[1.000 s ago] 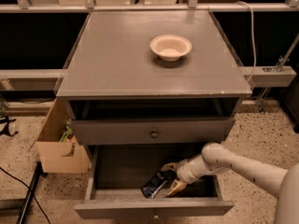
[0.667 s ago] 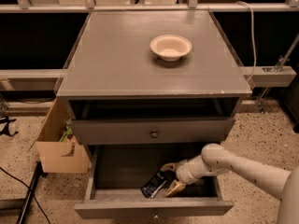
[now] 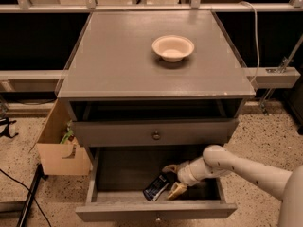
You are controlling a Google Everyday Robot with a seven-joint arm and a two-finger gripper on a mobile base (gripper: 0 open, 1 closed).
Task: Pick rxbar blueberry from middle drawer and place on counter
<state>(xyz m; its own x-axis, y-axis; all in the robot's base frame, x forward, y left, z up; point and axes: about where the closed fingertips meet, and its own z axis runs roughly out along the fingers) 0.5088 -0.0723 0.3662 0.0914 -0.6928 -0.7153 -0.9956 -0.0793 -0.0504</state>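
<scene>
The middle drawer (image 3: 109, 174) is pulled open below the upper drawer with the round knob (image 3: 155, 135). The rxbar blueberry (image 3: 155, 187), a dark blue-black bar, lies on the drawer floor near the front. My gripper (image 3: 171, 179) reaches into the drawer from the right, its tan fingers (image 3: 177, 190) spread apart right next to the bar's right end, one above and one below it. The counter (image 3: 118, 56) is the cabinet's flat grey top and carries a white bowl (image 3: 173, 48).
An open cardboard box (image 3: 59, 150) stands on the speckled floor left of the cabinet. A black cable (image 3: 19, 188) runs across the floor at the lower left. A rail and shelf (image 3: 272, 77) run behind the cabinet.
</scene>
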